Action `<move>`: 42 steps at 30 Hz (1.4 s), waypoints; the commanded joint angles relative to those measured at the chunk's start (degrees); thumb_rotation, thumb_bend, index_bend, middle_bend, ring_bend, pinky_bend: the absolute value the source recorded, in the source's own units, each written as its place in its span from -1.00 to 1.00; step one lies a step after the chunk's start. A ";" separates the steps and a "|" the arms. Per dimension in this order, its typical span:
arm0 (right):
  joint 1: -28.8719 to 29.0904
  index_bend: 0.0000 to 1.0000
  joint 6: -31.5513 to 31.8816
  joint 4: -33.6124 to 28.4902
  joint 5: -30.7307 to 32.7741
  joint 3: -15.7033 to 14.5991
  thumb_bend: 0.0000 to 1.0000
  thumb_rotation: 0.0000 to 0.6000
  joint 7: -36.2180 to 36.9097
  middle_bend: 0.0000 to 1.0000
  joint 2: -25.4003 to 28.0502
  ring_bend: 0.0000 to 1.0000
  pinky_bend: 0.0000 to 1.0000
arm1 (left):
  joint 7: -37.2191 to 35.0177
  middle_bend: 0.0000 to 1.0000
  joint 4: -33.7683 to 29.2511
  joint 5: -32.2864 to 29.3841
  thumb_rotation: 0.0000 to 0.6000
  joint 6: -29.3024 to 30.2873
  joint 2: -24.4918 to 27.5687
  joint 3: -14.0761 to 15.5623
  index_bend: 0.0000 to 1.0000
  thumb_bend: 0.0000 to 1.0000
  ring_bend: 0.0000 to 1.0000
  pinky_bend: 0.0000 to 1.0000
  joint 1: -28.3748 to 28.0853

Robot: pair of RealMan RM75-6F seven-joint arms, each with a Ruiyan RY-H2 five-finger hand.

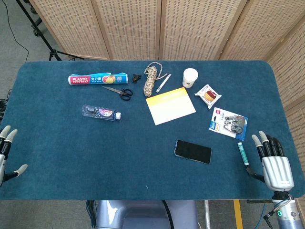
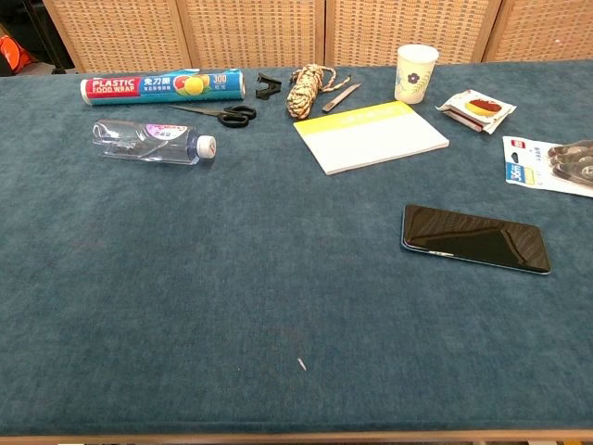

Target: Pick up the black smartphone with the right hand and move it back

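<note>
The black smartphone [image 1: 192,151] lies flat, screen up, on the blue table, right of centre; the chest view shows the smartphone [image 2: 474,238] at its right side. My right hand [image 1: 273,162] hovers over the table's near right corner, fingers spread and pointing away from me, holding nothing, well to the right of the phone. My left hand [image 1: 6,153] shows only partly at the near left edge, fingers apart and empty. Neither hand appears in the chest view.
A green marker [image 1: 243,153] lies between phone and right hand. Behind the phone are a yellow notepad [image 1: 170,105], a blister pack [image 1: 228,123], a snack packet [image 1: 208,95], a paper cup [image 1: 189,77], a rope bundle [image 1: 152,78], scissors [image 1: 118,91], a plastic wrap box [image 1: 97,78] and a bottle [image 1: 101,112].
</note>
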 commanded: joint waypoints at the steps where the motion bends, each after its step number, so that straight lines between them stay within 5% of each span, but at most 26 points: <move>1: -0.07 -0.94 -0.15 -0.03 -0.09 0.00 -1.00 1.00 -0.14 -1.00 0.00 -1.00 -0.85 | -0.24 -1.00 -0.02 -0.05 1.00 0.04 0.12 -0.04 -1.00 -1.00 -1.00 -1.00 0.04; 15: 5.92 -0.94 -10.99 -3.30 -1.19 0.04 -0.96 1.00 -8.28 -1.00 -4.59 -1.00 -0.85 | 0.15 -1.00 -0.27 -0.22 1.00 0.09 -0.08 -0.26 -1.00 -1.00 -1.00 -1.00 0.06; 23: 10.65 -0.94 -18.71 -4.42 3.23 1.75 -0.50 1.00 -17.11 -1.00 -11.38 -1.00 -0.85 | -0.24 -1.00 -0.30 -0.55 1.00 -0.26 0.19 -0.33 -1.00 -1.00 -1.00 -1.00 -0.01; 28: 12.07 -0.94 -20.43 -4.20 5.35 2.24 0.07 1.00 -21.09 -1.00 -14.51 -1.00 -0.85 | -0.81 -1.00 -0.18 -0.74 1.00 -0.55 0.44 -0.37 -1.00 -1.00 -1.00 -1.00 -0.09; 34: 12.99 -0.94 -21.15 -4.70 6.83 2.39 0.43 1.00 -24.03 -1.00 -16.57 -1.00 -0.85 | -1.43 -1.00 -0.18 -0.67 1.00 -0.36 0.68 -0.40 -1.00 -1.00 -1.00 -1.00 -0.02; 42: 13.91 -0.94 -21.81 -5.89 9.68 2.31 0.25 1.00 -26.88 -1.00 -18.78 -1.00 -0.85 | -1.20 -1.00 -0.17 -0.53 1.00 -0.41 0.70 -0.31 -1.00 -1.00 -1.00 -1.00 -0.02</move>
